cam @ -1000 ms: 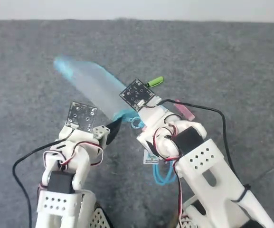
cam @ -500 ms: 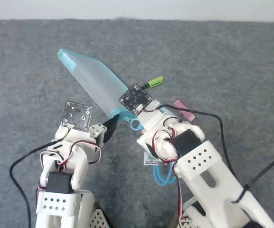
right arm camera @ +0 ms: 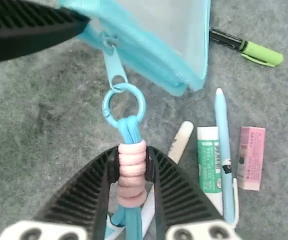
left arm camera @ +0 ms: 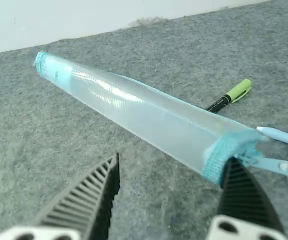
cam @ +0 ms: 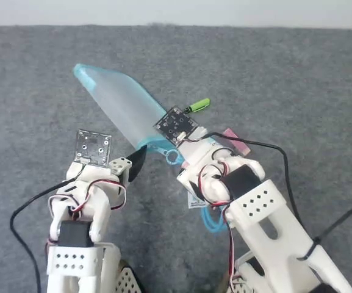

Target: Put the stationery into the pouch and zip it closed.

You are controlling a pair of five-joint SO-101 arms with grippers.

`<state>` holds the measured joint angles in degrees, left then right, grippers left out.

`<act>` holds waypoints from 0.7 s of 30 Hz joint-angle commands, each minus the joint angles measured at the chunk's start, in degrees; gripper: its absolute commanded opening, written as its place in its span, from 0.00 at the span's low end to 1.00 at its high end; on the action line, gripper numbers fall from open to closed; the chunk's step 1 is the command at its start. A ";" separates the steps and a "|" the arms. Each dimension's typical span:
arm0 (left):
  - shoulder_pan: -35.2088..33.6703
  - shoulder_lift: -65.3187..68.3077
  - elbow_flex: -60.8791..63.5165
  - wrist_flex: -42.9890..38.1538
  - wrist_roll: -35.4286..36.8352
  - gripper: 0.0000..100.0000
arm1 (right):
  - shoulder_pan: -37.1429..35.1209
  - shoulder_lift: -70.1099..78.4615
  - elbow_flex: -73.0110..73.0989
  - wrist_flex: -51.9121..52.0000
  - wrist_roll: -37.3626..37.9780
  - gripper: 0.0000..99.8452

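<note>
The translucent pouch [cam: 124, 107] with teal edging is held aslant over the grey mat, its zip end nearest the arms. My right gripper [right arm camera: 132, 172] is shut on the pink beads [right arm camera: 131, 167] of the blue cord tied to the zip-pull ring [right arm camera: 124, 103]. My left gripper [left arm camera: 171, 195] stands open at the pouch's zip end [left arm camera: 223, 155], one finger [left arm camera: 241, 187] against the teal corner. Outside the pouch lie a green-capped pen [right arm camera: 248, 50], a light blue pen [right arm camera: 223, 150], a green glue stick [right arm camera: 208, 162], a pink eraser [right arm camera: 251, 157] and a white pen [right arm camera: 181, 137].
Grey felt mat [cam: 298, 79] covers the table, with open room to the far left and far right. A pale wall edge runs along the back. Black cables [cam: 279, 152] trail beside both arms.
The pouch swung a little and has come to rest. The left arm has drawn slightly back and to the left. The right gripper keeps its hold on the zip cord.
</note>
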<state>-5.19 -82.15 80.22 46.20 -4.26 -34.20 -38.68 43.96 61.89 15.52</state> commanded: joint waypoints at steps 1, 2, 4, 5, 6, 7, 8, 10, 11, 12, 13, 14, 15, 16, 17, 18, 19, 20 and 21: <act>-3.34 -0.79 -0.75 -2.29 1.41 0.29 | 3.38 0.40 0.09 0.13 1.93 0.01; -3.34 -0.79 -0.75 -2.20 1.41 0.29 | 3.65 0.40 0.09 0.04 2.02 0.01; -3.34 -0.79 -0.75 -2.20 1.41 0.29 | 3.91 0.40 0.09 0.04 2.02 0.01; -3.43 -0.79 -0.75 -2.20 1.41 0.29 | 3.91 0.40 0.09 0.04 2.11 0.01; -3.43 -0.79 -0.75 -2.20 1.49 0.29 | 3.91 0.40 0.09 0.04 2.20 0.01; -3.43 -0.79 -0.75 -2.20 1.49 0.29 | 4.00 0.40 0.09 0.04 2.29 0.01; -3.52 -0.79 -0.75 -2.20 1.76 0.29 | 4.00 0.40 0.00 0.04 2.29 0.01; -5.45 -0.79 -0.75 -2.20 2.81 0.29 | 4.35 0.40 0.00 0.04 2.37 0.01; -6.33 -0.79 -0.84 -2.29 2.90 0.29 | 4.79 0.40 0.00 0.04 2.37 0.01; -6.95 -0.79 -0.84 -2.29 2.81 0.29 | 5.23 0.40 -0.09 0.04 2.37 0.01; -7.12 -0.79 -0.84 -2.29 2.73 0.29 | 5.49 0.40 -0.18 0.04 2.37 0.01; -6.95 -0.79 -0.84 -2.11 2.73 0.29 | 5.58 0.40 -0.18 0.04 2.37 0.01; -6.86 -0.79 -0.84 -2.02 2.73 0.29 | 5.49 0.40 -0.18 0.04 2.29 0.01; -6.86 -0.79 -0.84 -2.02 2.73 0.29 | 5.32 0.40 -0.18 0.22 2.20 0.01; -6.77 -0.79 -0.84 -2.02 2.73 0.29 | 4.97 0.40 -0.18 0.22 2.11 0.01; -6.15 -0.79 -0.84 -1.93 2.64 0.29 | 4.70 0.31 -0.18 0.31 2.02 0.01; -5.27 -0.79 -0.84 -1.85 2.64 0.29 | 4.53 0.22 -0.18 0.40 1.93 0.01; -4.13 -0.79 -0.84 -1.67 2.55 0.29 | 4.09 -0.04 -0.18 0.48 1.93 0.01; -2.73 -0.79 -0.84 -0.88 2.55 0.29 | 3.74 -0.31 -0.18 0.57 1.93 0.01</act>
<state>-11.16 -82.15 80.13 46.11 -2.33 -30.15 -37.98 44.48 62.07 17.36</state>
